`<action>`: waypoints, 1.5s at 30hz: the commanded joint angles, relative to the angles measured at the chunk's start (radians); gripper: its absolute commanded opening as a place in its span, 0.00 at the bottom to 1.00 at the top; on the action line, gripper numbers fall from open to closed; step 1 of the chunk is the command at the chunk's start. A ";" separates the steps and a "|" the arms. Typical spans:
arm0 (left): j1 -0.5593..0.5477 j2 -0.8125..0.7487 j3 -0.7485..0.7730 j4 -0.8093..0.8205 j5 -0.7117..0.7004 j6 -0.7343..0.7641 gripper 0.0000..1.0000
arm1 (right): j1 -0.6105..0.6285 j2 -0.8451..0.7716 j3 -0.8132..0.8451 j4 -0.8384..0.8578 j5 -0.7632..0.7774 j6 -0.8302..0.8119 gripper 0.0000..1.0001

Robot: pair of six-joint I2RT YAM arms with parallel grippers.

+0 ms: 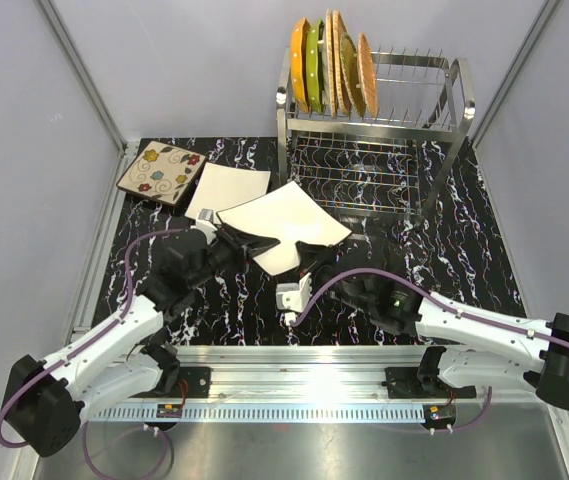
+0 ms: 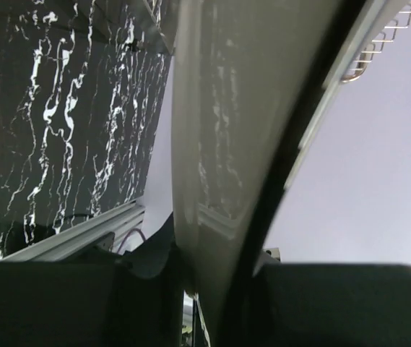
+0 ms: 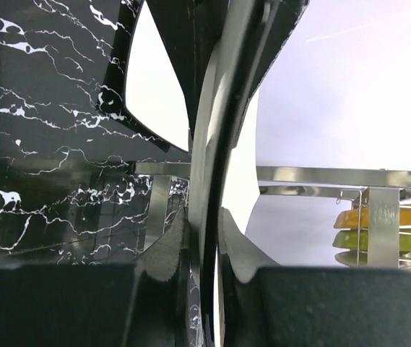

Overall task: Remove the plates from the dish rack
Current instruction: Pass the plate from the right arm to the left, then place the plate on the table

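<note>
White square plate (image 1: 286,225) clamped, rim between jaws, by left gripper (image 1: 236,243) and right gripper (image 1: 311,262) alike; double grip judged handover for left-side stacking.

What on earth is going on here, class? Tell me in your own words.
Both hands grip one square white plate: the left hand at its left corner and the right hand at its near edge. They hold it tilted above the table. A second white plate and a floral plate lie flat at the far left. Several round plates stand upright on top of the rack.
</note>
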 commanded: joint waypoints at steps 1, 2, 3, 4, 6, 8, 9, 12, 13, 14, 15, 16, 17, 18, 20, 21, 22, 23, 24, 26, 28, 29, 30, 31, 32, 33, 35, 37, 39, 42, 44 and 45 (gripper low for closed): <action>-0.006 -0.056 -0.038 0.226 -0.037 0.117 0.00 | 0.014 -0.050 0.021 0.202 0.001 0.025 0.07; -0.008 -0.063 -0.052 0.248 -0.050 0.125 0.00 | 0.014 -0.053 0.016 0.202 0.001 0.025 0.12; -0.006 -0.079 -0.075 0.268 -0.058 0.131 0.00 | 0.014 -0.056 0.010 0.202 0.004 0.029 0.18; -0.003 -0.088 -0.084 0.298 -0.064 0.139 0.00 | 0.014 -0.059 0.007 0.197 0.004 0.030 0.31; 0.003 -0.109 -0.104 0.311 -0.076 0.168 0.00 | 0.015 -0.073 0.000 0.189 0.004 0.039 0.42; 0.020 -0.125 -0.114 0.308 -0.076 0.203 0.00 | 0.015 -0.082 -0.007 0.174 0.003 0.048 0.59; 0.028 -0.139 -0.121 0.314 -0.075 0.217 0.00 | 0.015 -0.093 -0.011 0.166 0.001 0.052 0.65; 0.060 -0.172 -0.138 0.302 -0.066 0.277 0.00 | 0.017 -0.116 -0.016 0.128 -0.004 0.082 0.78; 0.078 -0.182 -0.141 0.293 -0.064 0.293 0.00 | 0.015 -0.123 -0.016 0.105 -0.005 0.090 0.81; 0.090 -0.191 -0.146 0.282 -0.063 0.324 0.00 | 0.015 -0.132 -0.017 0.099 -0.008 0.099 0.83; 0.101 -0.211 -0.160 0.277 -0.058 0.339 0.00 | 0.017 -0.146 -0.016 0.073 -0.007 0.126 0.84; 0.124 -0.221 -0.167 0.274 -0.055 0.353 0.00 | 0.015 -0.152 -0.011 0.055 -0.008 0.142 0.86; 0.136 -0.231 -0.175 0.268 -0.050 0.370 0.00 | 0.015 -0.162 -0.007 0.038 -0.005 0.160 0.87; 0.150 -0.252 -0.192 0.265 -0.046 0.381 0.00 | 0.015 -0.175 0.004 0.001 -0.005 0.203 0.88; 0.199 -0.272 -0.206 0.247 -0.028 0.398 0.00 | 0.015 -0.186 0.018 -0.050 -0.004 0.270 0.89; 0.218 -0.287 -0.216 0.240 -0.017 0.402 0.00 | 0.017 -0.197 0.035 -0.076 -0.007 0.294 0.90; 0.259 -0.295 -0.221 0.236 -0.006 0.406 0.00 | 0.015 -0.198 0.045 -0.146 -0.007 0.315 0.93; 0.278 -0.301 -0.226 0.234 0.008 0.412 0.00 | 0.015 -0.198 0.059 -0.165 -0.002 0.373 0.93; 0.313 -0.310 -0.232 0.236 0.014 0.416 0.00 | 0.014 -0.195 0.065 -0.194 0.002 0.409 0.94; 0.347 -0.312 -0.230 0.236 0.031 0.435 0.00 | 0.008 -0.195 0.079 -0.220 0.007 0.500 0.95; 0.383 -0.306 -0.224 0.240 0.032 0.447 0.00 | 0.001 -0.194 0.084 -0.237 0.003 0.561 0.95; 0.393 -0.297 -0.223 0.248 0.031 0.459 0.00 | -0.006 -0.195 0.082 -0.237 0.004 0.620 0.95; 0.402 -0.288 -0.223 0.268 0.031 0.461 0.00 | -0.009 -0.197 0.085 -0.240 0.003 0.653 0.95; 0.420 -0.278 -0.224 0.279 0.028 0.464 0.00 | -0.015 -0.195 0.084 -0.240 0.006 0.683 0.95; 0.429 -0.257 -0.229 0.295 0.025 0.467 0.00 | -0.029 -0.197 0.084 -0.242 0.009 0.747 0.95; 0.446 -0.245 -0.232 0.334 0.023 0.465 0.00 | -0.037 -0.198 0.085 -0.243 0.012 0.778 0.95; 0.460 -0.199 -0.235 0.369 0.019 0.467 0.00 | -0.063 -0.200 0.085 -0.242 0.021 0.861 0.95; 0.480 -0.160 -0.235 0.438 0.019 0.467 0.00 | -0.083 -0.203 0.090 -0.242 0.022 0.909 0.95; 0.498 -0.094 -0.229 0.510 0.014 0.461 0.00 | -0.120 -0.208 0.093 -0.243 0.021 0.976 0.95; 0.514 0.005 -0.198 0.595 0.005 0.461 0.00 | -0.166 -0.214 0.096 -0.243 0.015 1.041 0.95; 0.520 0.082 -0.169 0.651 -0.004 0.458 0.00 | -0.181 -0.220 0.096 -0.246 0.013 1.072 0.95; 0.520 0.110 -0.158 0.671 -0.007 0.459 0.00 | -0.192 -0.221 0.095 -0.246 0.012 1.078 0.95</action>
